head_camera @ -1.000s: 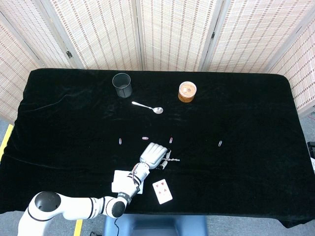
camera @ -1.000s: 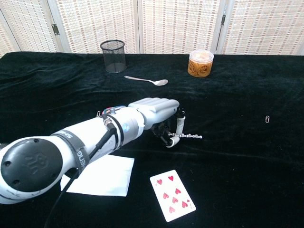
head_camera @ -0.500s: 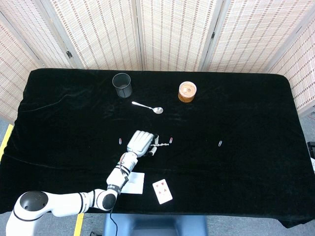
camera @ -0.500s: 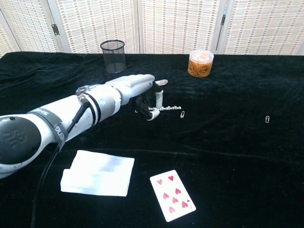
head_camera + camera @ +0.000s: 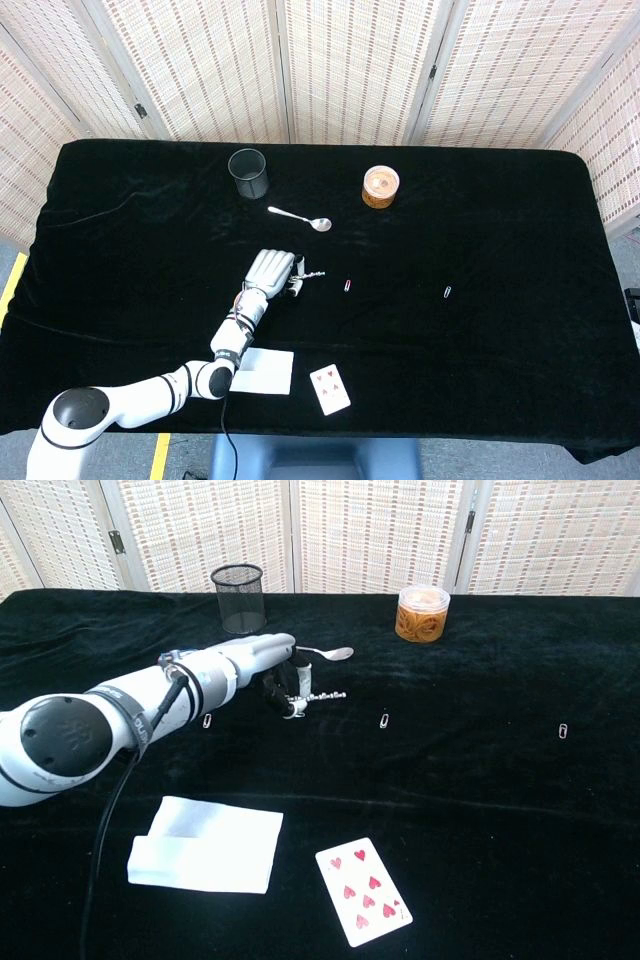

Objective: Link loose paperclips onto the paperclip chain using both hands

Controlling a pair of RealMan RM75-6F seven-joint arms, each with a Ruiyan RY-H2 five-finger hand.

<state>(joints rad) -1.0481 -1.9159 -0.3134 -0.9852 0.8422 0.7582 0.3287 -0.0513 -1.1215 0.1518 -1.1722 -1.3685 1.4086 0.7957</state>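
The left hand (image 5: 268,670) hovered low over the black tablecloth (image 5: 500,330), fingers curled downward and pinching one end of the paperclip chain (image 5: 322,696), which stuck out short and nearly level towards the robot's right. The head view showed the same hand (image 5: 270,273) with the chain (image 5: 311,272) poking out beside it, just left of the table's middle.

Three loose paperclips lay unlinked on the cloth: one just beside the forearm (image 5: 207,720), one a little beyond the chain's free end (image 5: 383,720), and one well apart to the right (image 5: 565,730). By that count most of the linking seemed left to do, and the right hand, needed for the job, was in neither view.

How many clips the chain already held was too small to tell, and the pinch itself was hidden under the fingers.

Further out stood a mesh pen cup (image 5: 238,597), a spoon (image 5: 300,219) and an orange jar (image 5: 422,613); nearer the robot lay a folded white napkin (image 5: 206,844) and a playing card (image 5: 362,891).
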